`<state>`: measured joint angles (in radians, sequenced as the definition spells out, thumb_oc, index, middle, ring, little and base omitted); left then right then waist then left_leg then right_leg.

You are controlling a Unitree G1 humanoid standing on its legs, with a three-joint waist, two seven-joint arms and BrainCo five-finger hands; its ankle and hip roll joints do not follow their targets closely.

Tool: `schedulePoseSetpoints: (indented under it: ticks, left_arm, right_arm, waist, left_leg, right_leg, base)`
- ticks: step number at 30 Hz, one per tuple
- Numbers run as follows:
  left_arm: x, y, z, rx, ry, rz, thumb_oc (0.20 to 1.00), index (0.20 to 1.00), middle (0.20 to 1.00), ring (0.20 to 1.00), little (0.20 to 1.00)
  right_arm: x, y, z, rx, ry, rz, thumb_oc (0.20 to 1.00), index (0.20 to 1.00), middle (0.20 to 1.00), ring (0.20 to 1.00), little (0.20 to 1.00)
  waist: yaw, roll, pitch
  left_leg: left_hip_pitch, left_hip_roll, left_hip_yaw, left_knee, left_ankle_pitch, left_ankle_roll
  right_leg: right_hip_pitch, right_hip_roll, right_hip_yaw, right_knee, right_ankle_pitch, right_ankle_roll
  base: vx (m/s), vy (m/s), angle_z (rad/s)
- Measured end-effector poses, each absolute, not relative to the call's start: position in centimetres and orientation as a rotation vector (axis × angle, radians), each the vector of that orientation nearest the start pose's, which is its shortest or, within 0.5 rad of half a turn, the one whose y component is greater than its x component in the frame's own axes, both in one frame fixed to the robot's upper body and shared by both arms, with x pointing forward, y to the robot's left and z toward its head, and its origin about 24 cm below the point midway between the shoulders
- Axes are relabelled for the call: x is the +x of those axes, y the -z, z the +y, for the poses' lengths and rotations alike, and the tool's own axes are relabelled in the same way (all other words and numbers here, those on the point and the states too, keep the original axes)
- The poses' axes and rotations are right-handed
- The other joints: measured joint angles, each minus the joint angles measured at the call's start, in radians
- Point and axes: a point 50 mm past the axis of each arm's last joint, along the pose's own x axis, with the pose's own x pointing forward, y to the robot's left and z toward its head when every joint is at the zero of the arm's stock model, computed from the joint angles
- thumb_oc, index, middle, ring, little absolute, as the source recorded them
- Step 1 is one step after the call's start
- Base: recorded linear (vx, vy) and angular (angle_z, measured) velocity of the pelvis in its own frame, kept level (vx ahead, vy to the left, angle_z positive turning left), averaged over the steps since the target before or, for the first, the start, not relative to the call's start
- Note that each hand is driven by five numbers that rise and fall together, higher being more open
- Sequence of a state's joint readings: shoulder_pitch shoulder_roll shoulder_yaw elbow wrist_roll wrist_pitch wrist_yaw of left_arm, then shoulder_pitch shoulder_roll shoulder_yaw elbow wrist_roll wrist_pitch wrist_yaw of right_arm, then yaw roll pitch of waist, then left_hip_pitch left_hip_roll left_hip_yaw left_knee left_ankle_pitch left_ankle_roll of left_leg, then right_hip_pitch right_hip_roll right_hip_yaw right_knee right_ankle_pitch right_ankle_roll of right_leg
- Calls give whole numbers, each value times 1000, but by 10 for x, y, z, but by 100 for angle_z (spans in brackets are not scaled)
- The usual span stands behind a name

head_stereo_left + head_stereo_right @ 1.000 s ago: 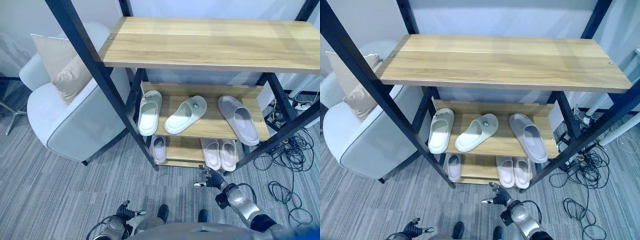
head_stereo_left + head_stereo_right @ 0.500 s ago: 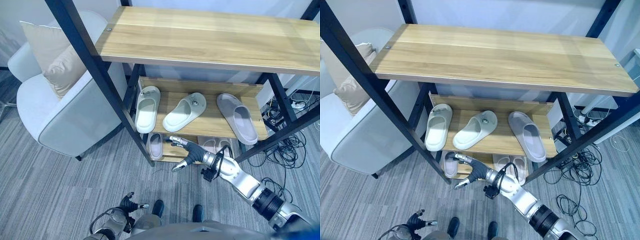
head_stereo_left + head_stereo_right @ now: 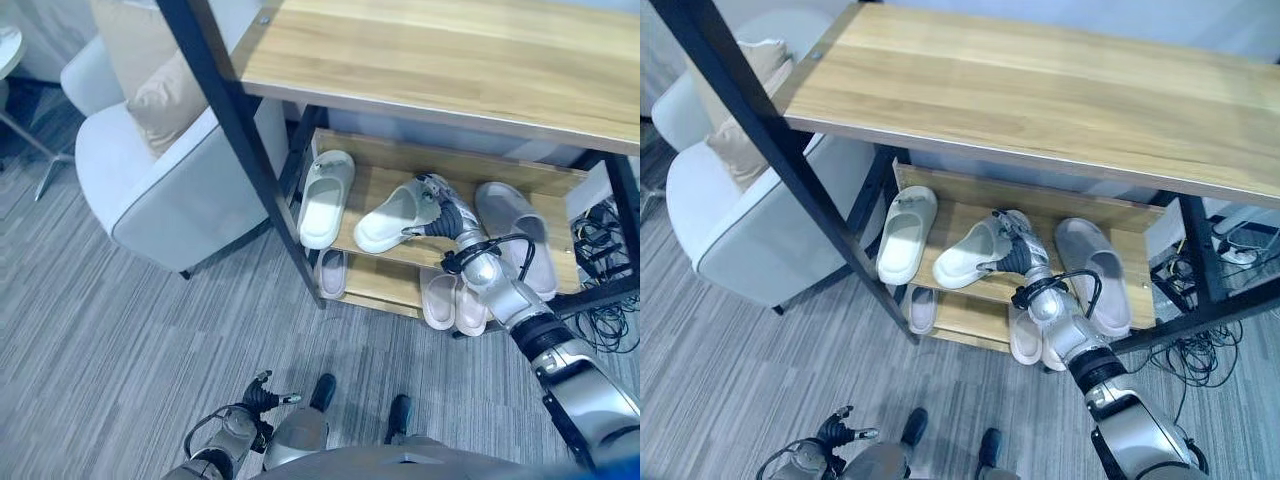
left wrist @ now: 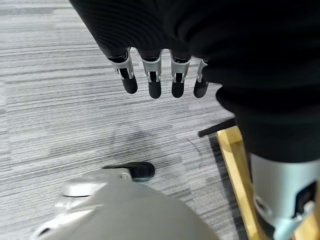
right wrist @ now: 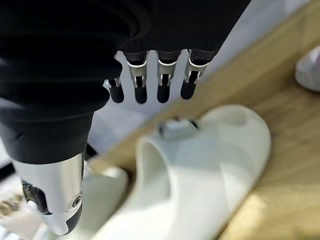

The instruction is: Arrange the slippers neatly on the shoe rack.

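On the rack's middle shelf (image 3: 440,258) lie three slippers: a white slipper (image 3: 322,198) at the left, a second white slipper (image 3: 390,218) lying askew in the middle, and a grey slipper (image 3: 503,208) at the right. My right hand (image 3: 438,206) is open at the right end of the askew slipper (image 5: 200,165), its straight fingers (image 5: 150,90) just above it; whether they touch it I cannot tell. The lower shelf holds a pale slipper (image 3: 333,272) at the left and a pair (image 3: 441,298) at the right. My left hand (image 3: 256,394) hangs low over the carpet, fingers (image 4: 155,85) relaxed and holding nothing.
A wide wooden top shelf (image 3: 450,60) overhangs the slippers. A black slanted post (image 3: 240,130) stands at the rack's left front. A grey armchair (image 3: 170,170) with a beige pillow (image 3: 160,85) stands left of the rack. Cables (image 3: 600,240) lie on the floor at the right.
My right hand has risen from in front of the lower shelf to the askew white slipper on the middle shelf. The camera has shifted. The left hand stays low.
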<state>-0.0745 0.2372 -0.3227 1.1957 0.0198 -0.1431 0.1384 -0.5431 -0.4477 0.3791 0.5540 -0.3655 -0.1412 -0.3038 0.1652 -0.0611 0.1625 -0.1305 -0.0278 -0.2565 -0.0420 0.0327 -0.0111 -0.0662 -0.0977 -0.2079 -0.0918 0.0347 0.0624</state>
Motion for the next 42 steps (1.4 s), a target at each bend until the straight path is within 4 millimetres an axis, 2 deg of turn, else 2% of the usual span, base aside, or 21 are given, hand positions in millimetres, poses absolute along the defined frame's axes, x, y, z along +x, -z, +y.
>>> schedulePoseSetpoints:
  ticks: [3, 7, 10, 18, 20, 23, 28, 31, 38, 42]
  left_arm:
    - [141, 146, 219, 513, 63, 955, 1000, 1000, 1000, 1000, 1000]
    - [146, 144, 219, 526, 44, 934, 1000, 1000, 1000, 1000, 1000]
    - [147, 143, 219, 532, 24, 927, 1000, 1000, 1000, 1000, 1000]
    - [145, 144, 216, 530, 8, 930, 1000, 1000, 1000, 1000, 1000]
    - [145, 144, 217, 532, -5, 930, 1000, 1000, 1000, 1000, 1000]
    - [143, 145, 217, 532, -12, 936, 1000, 1000, 1000, 1000, 1000]
    - [136, 147, 217, 531, -12, 953, 1000, 1000, 1000, 1000, 1000]
    - [135, 148, 218, 530, -14, 955, 1000, 1000, 1000, 1000, 1000]
    - [133, 148, 218, 528, -14, 960, 1000, 1000, 1000, 1000, 1000]
    - [130, 149, 219, 500, -38, 971, 1000, 1000, 1000, 1000, 1000]
  right_arm:
    - [348, -90, -197, -948, 141, -207, 1000, 1000, 1000, 1000, 1000]
    - [347, -92, -206, -961, 239, -207, 1000, 1000, 1000, 1000, 1000]
    - [346, -88, -203, -906, 292, -195, 1000, 1000, 1000, 1000, 1000]
    - [340, -78, -188, -708, 278, -169, 1000, 1000, 1000, 1000, 1000]
    - [335, -78, -193, -638, 304, -172, 1000, 1000, 1000, 1000, 1000]
    - [328, -68, -204, -601, 339, -126, 1000, 1000, 1000, 1000, 1000]
    - [328, -65, -207, -564, 364, -105, 1000, 1000, 1000, 1000, 1000]
    - [329, -63, -204, -474, 370, -83, 1000, 1000, 1000, 1000, 1000]
    - [337, -76, -200, -428, 368, -120, 1000, 1000, 1000, 1000, 1000]
    - [344, -76, -202, -440, 380, -103, 1000, 1000, 1000, 1000, 1000]
  waist:
    - [14, -24, 28]
    - [10, -28, 45]
    - [7, -25, 58]
    - [7, -23, 58]
    - [8, -21, 56]
    - [1, -9, 41]
    - [-7, -4, 17]
    - [-5, -4, 16]
    - [8, -7, 2]
    - [18, -16, -2]
  left_leg:
    - [-32, -12, -2, 16, 0, 0]
    - [-56, -27, -4, 27, 0, 1]
    - [-58, -31, -5, 28, 0, 1]
    - [-60, -32, -10, 28, 1, 1]
    - [-59, -33, -16, 29, 1, 1]
    - [-53, -36, -22, 29, 3, 4]
    - [-55, -36, -24, 28, 5, 4]
    - [-64, -36, -28, 28, 6, 4]
    - [-87, -39, -38, 29, 8, 3]
    - [-110, -41, -54, 29, 16, -1]
  right_leg:
    - [-24, -10, -1, 0, 7, 4]
    - [-39, -23, -5, 0, 10, 11]
    - [-40, -27, -8, 0, 11, 11]
    - [-39, -27, -15, 0, 11, 11]
    - [-35, -29, -19, 0, 10, 11]
    - [-27, -31, -25, 0, 10, 12]
    - [-28, -31, -26, 0, 10, 12]
    - [-34, -30, -29, 0, 10, 13]
    - [-53, -32, -49, 0, 10, 13]
    - [-68, -32, -58, 0, 10, 14]
  base:
    - [-32, 21, 3]
    - [-30, 26, 5]
    - [3, 38, 1]
    - [15, 18, 2]
    - [34, 1, 8]
    - [44, 0, 5]
    - [2, 3, 1]
    - [7, 3, 3]
    - [6, 7, 4]
    - [7, 10, 11]
